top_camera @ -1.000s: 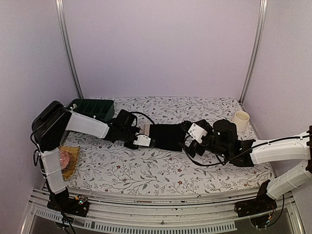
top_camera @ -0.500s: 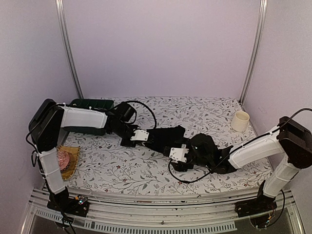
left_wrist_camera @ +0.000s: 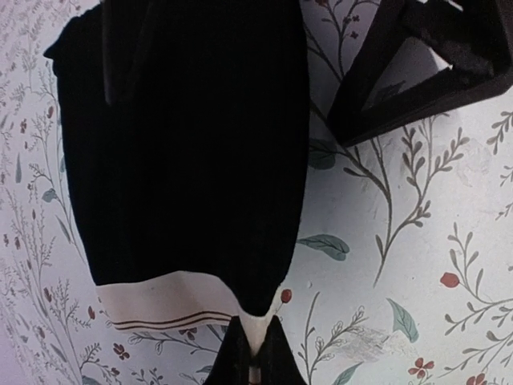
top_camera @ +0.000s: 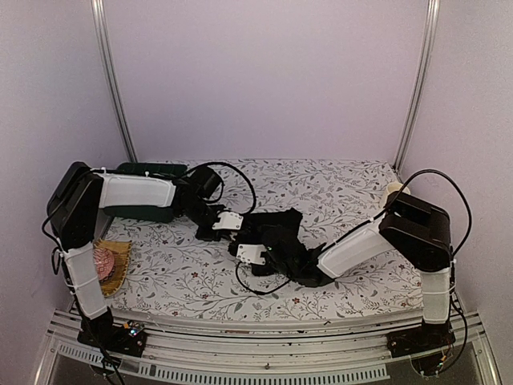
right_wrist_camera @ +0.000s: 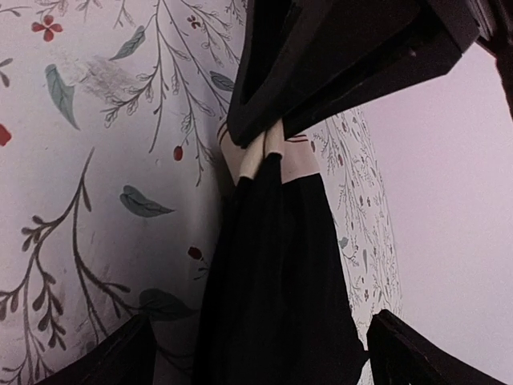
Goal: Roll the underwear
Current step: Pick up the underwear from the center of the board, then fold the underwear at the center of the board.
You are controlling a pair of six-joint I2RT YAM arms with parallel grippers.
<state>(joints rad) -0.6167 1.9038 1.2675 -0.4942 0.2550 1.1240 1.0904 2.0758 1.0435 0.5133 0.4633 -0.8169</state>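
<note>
A black underwear with a cream waistband lies mostly flat on the floral table cloth at the middle. In the left wrist view the underwear stretches away from my left gripper, which is shut on the cream band's corner. My left gripper is at the garment's left end. My right gripper is open at the garment's near-left side. In the right wrist view its two fingers stand wide apart at either side of the black fabric, facing the left gripper. Other underwear is out of view.
A dark green compartment tray stands at the back left behind my left arm. A pink knitted ball sits on a woven plate at the left edge. A cream cup shows partly behind my right arm's elbow.
My right arm has folded and swept its gripper left along the underwear, from the garment's right end to its near-left side. The fabric is still about as long as before. My left gripper kept its hold.
</note>
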